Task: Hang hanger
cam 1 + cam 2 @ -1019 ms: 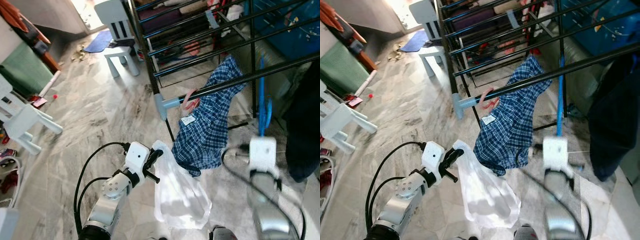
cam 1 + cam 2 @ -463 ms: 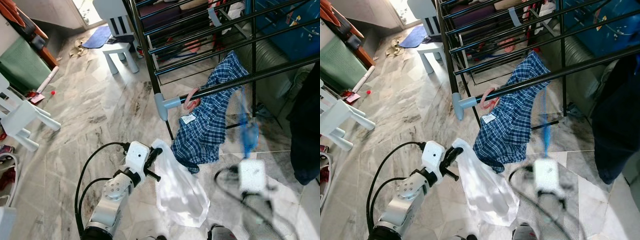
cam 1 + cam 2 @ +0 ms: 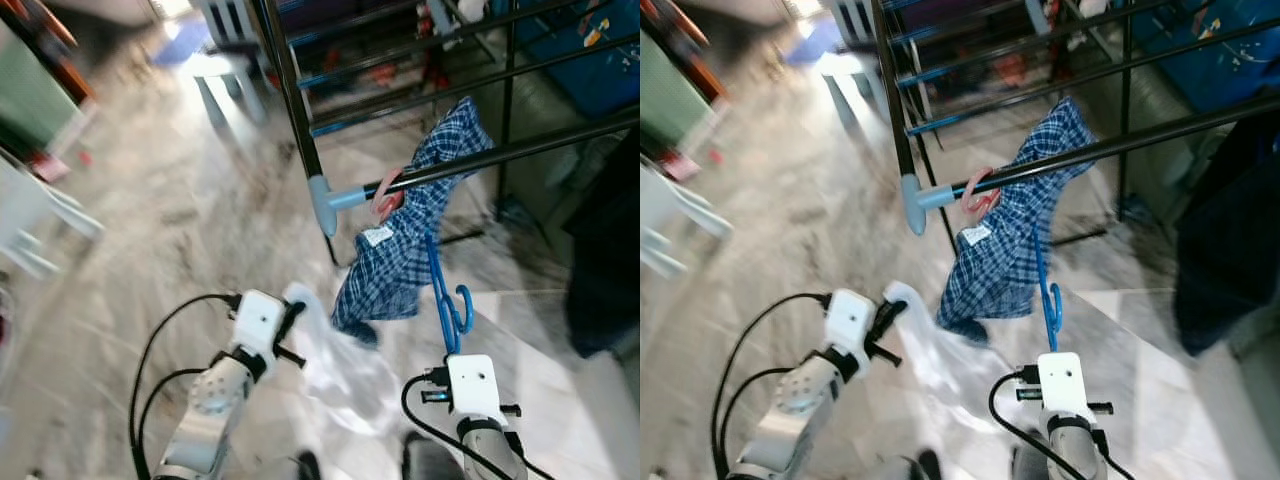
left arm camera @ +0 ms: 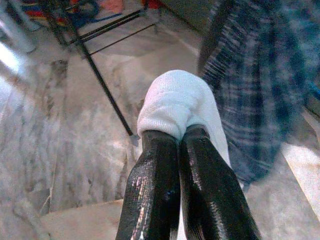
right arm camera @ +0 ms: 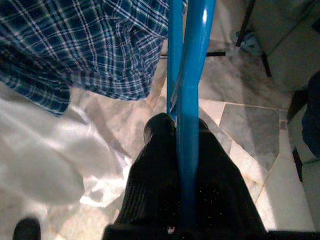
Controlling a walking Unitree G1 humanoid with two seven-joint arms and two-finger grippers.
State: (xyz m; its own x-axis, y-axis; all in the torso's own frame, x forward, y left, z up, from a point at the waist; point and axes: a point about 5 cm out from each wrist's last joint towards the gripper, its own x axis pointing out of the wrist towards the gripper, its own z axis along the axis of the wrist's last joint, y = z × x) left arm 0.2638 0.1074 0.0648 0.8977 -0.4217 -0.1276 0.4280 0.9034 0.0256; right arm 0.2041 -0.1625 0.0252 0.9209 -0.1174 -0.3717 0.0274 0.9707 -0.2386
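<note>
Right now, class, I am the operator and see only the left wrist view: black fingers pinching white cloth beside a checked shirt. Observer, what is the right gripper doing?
Observer: The right gripper is shut on a blue plastic hanger, holding it upright.
Operator: Is it on a rail yet?
Observer: No. It sits below the black metal rail, not hooked on it.
Operator: And that shirt?
Observer: The blue checked shirt hangs from that same rail.

two silver metal arms, each ending in a white boxy wrist housing. looped black cables run beside each forearm into the housing. left gripper [image 4: 177, 137] and right gripper [image 5: 175, 132]: long, glossy black fingers [image 4: 150, 185] with rounded tips.
</note>
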